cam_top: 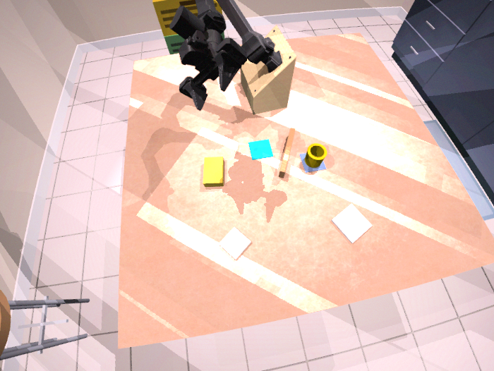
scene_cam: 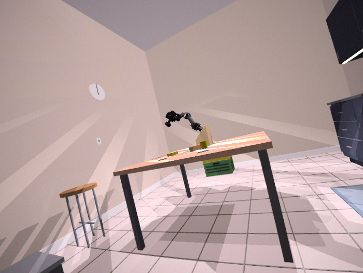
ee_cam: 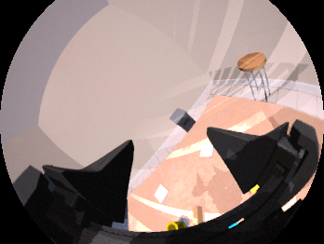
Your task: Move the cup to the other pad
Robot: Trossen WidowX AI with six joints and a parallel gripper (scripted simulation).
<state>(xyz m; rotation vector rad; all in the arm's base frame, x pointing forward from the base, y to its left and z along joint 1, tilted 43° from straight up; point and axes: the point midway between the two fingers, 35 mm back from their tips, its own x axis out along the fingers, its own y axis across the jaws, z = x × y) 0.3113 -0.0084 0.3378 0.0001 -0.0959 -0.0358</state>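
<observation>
Tool (cam_top: 211, 97) (ee_cam: 170, 137): spreading wide, gripping nothing, hovering above the table (cam_top: 295, 275) (scene_cam: 193, 157).
Cup: one round, yellow, hollow cylinder (cam_top: 315, 155) (scene_cam: 203, 144), standing upright on the blue pad (cam_top: 307, 168).
Cyan pad: one flat square (cam_top: 260, 149), lying across one wooden bar (cam_top: 286, 153) from the cup.
White tiles: two, lying flat.

The inside of the yellow cup (cam_top: 315, 156) (scene_cam: 203, 144) (ee_cam: 173, 226) is too dark from above to show any marbles — the side view hides it altogether. The cup covers part of the blue pad (cam_top: 306, 166). In the wrist view, the cup's lower part is cut off by the dark claw housing (ee_cam: 154, 237). A stool (cam_top: 3, 314) runs off the top view's left edge.
</observation>
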